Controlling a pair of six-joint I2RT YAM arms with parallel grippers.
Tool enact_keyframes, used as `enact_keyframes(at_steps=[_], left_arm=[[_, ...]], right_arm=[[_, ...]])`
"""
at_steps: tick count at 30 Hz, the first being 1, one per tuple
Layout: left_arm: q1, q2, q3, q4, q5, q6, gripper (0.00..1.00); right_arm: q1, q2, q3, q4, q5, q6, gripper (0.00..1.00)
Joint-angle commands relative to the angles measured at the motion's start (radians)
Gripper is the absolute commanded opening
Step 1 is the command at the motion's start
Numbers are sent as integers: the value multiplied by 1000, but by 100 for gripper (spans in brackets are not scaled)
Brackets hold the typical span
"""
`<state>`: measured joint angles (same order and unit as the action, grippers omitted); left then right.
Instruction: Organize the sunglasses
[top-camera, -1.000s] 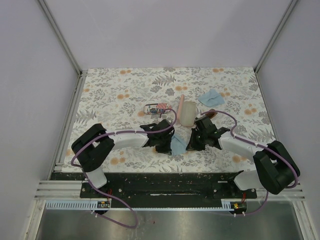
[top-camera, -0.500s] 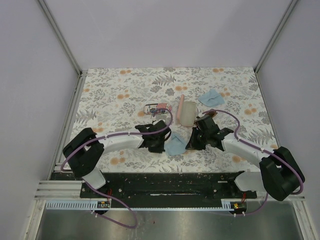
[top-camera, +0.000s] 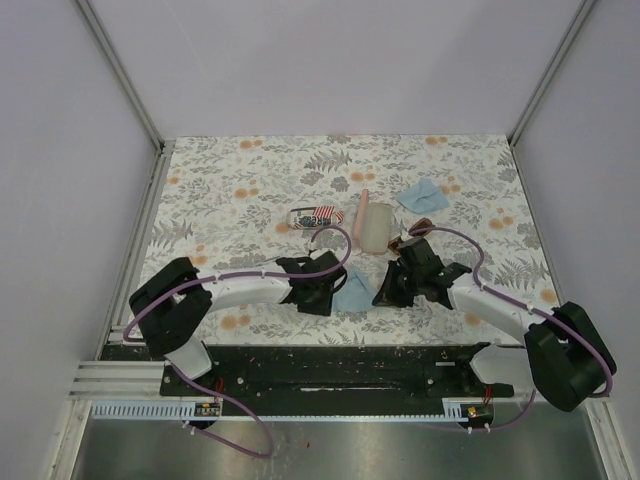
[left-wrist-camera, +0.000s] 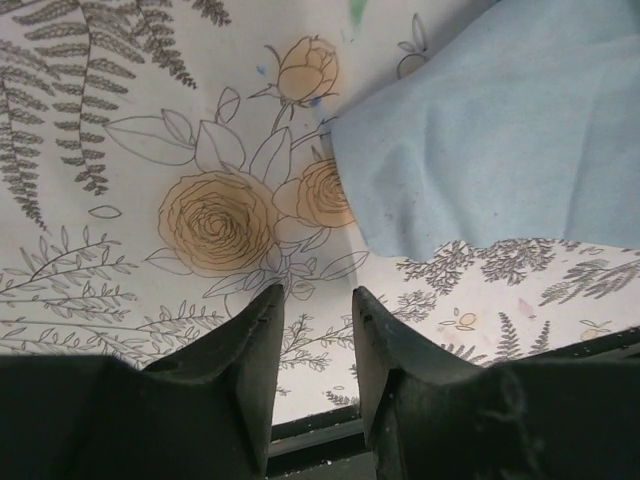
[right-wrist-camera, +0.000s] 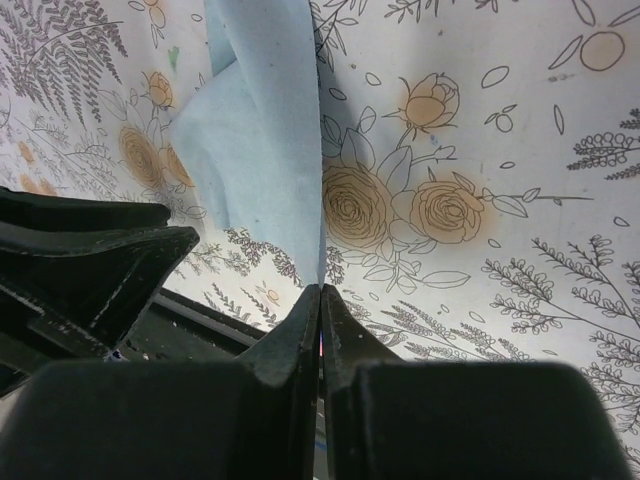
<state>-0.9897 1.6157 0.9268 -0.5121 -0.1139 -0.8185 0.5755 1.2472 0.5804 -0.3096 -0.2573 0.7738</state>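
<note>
A light blue cloth (top-camera: 352, 291) lies on the floral table between my two grippers. My right gripper (top-camera: 386, 294) is shut on the cloth's edge (right-wrist-camera: 262, 130), with the fabric pinched between the fingertips (right-wrist-camera: 320, 290). My left gripper (top-camera: 318, 298) is open and empty just left of the cloth (left-wrist-camera: 490, 130), its fingers (left-wrist-camera: 258, 330) low over the table. A small reddish-brown pair of sunglasses (top-camera: 408, 241) partly shows behind the right wrist. A pale thing by the flag case (top-camera: 320, 213) may be the silvery pair (top-camera: 299, 215); it is too small to tell.
A pale oblong case (top-camera: 376, 227) stands behind the cloth with a pink case (top-camera: 363, 210) along its left side. A second blue cloth (top-camera: 420, 195) lies at the back right. The black base rail (top-camera: 330, 365) runs along the near edge. My left gripper shows in the right wrist view (right-wrist-camera: 95, 262).
The left gripper has drifted a little to the left. The cloth has shifted slightly with the right gripper, and the left gripper now stands apart from it.
</note>
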Motion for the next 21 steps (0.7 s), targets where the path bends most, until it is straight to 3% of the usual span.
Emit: enact_keyframes(at_steps=[1, 21], left_arm=[[-21, 45, 44, 8, -79, -27, 38], [-46, 167, 150, -5, -99, -18, 39]], right_arm=[[6, -60, -25, 10, -30, 25, 5], [7, -83, -83, -3, -28, 7, 5]])
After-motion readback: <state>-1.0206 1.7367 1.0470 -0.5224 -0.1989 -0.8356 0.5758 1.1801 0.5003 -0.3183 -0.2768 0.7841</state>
